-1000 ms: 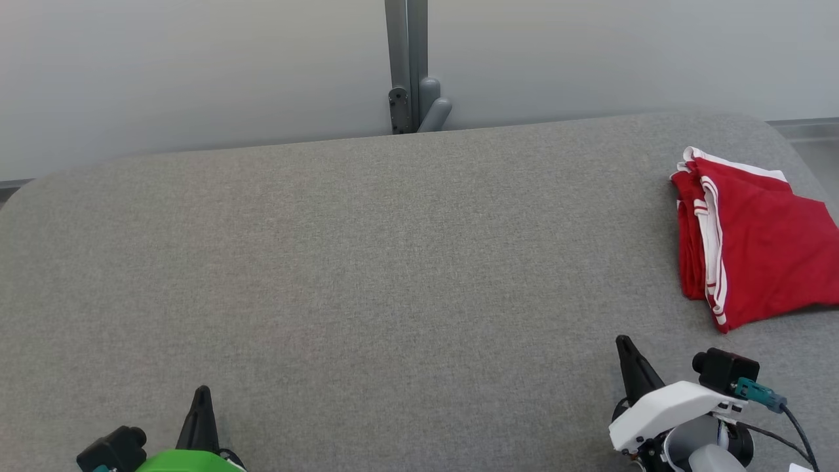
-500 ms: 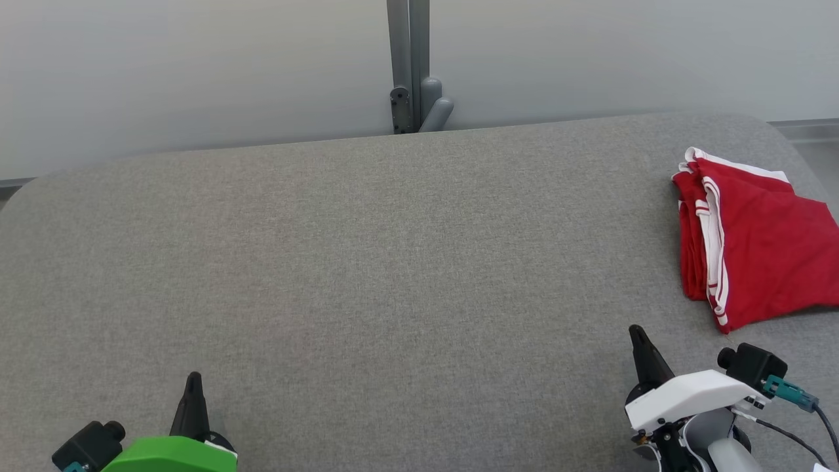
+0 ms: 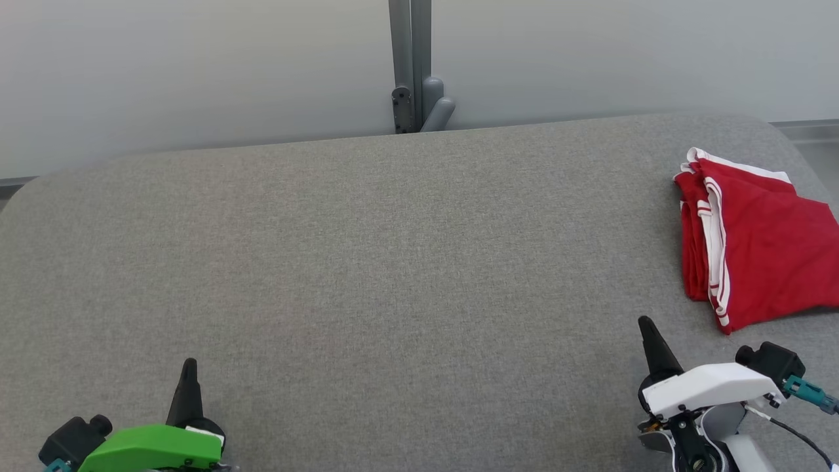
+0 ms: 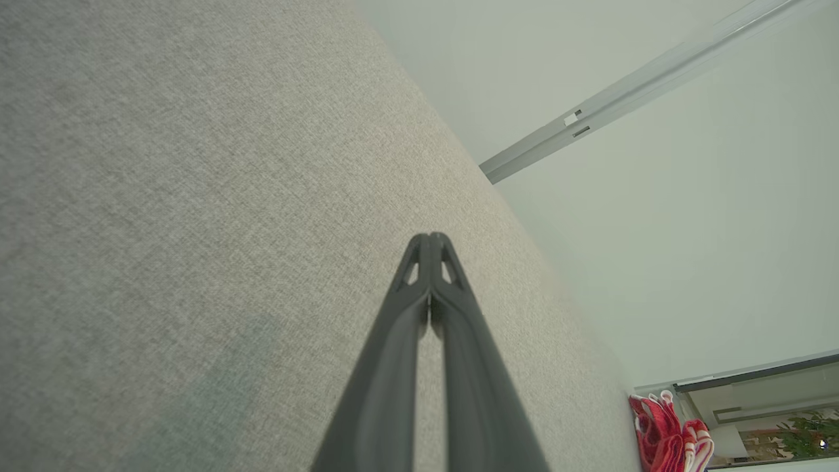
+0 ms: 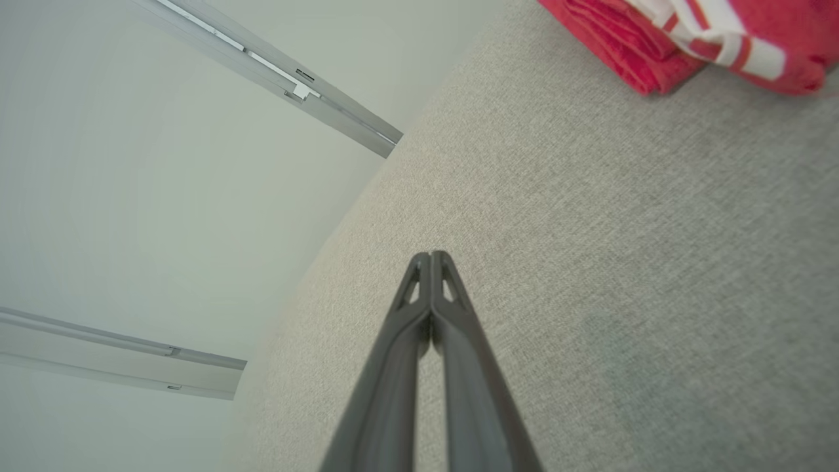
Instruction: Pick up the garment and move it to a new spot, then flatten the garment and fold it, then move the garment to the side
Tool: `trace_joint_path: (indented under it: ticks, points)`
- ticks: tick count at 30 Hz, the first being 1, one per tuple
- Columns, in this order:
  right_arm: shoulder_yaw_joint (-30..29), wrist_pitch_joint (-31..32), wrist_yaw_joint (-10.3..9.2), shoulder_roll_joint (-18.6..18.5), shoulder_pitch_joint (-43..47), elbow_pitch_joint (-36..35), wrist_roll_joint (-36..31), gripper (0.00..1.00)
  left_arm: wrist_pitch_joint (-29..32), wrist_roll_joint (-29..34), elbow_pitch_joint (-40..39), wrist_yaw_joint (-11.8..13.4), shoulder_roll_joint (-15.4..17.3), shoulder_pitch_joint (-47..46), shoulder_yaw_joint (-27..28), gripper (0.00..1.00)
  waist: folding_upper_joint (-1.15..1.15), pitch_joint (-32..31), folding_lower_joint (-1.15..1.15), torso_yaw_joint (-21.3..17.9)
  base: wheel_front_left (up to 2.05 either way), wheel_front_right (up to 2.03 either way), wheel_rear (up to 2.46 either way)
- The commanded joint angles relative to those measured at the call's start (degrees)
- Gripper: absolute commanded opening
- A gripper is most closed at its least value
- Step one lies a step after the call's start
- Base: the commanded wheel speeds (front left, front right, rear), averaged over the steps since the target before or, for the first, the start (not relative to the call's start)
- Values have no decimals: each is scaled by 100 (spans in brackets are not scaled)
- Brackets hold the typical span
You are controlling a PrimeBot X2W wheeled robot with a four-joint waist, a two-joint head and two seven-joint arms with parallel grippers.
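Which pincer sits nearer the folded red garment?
The right pincer, white-bodied, close to the garment; the green-bodied left pincer is far across the table.

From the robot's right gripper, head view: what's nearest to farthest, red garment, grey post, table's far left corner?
From the right gripper:
1. red garment, close ahead on its right.
2. grey post, behind the table's middle.
3. table's far left corner, diagonally across.

Both arms low, fingers [image 3: 188, 367] together.
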Motion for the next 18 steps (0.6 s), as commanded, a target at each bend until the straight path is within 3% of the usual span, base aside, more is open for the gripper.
trace_joint_path:
  ticks: [1, 18]
  points:
    - [-37, 40, 1, -22, -40, -103, 138, 0, 26, -123, -91, -29, 34, -159, 39, 0, 0, 0, 0, 1, 0, 0, 0]
    - [-223, 310, 1, -29, -25, -329, 1206, 0, 306, -1151, -246, -82, 42, -247, 129, 0, 0, 2, 0, 23, 0, 0, 0]
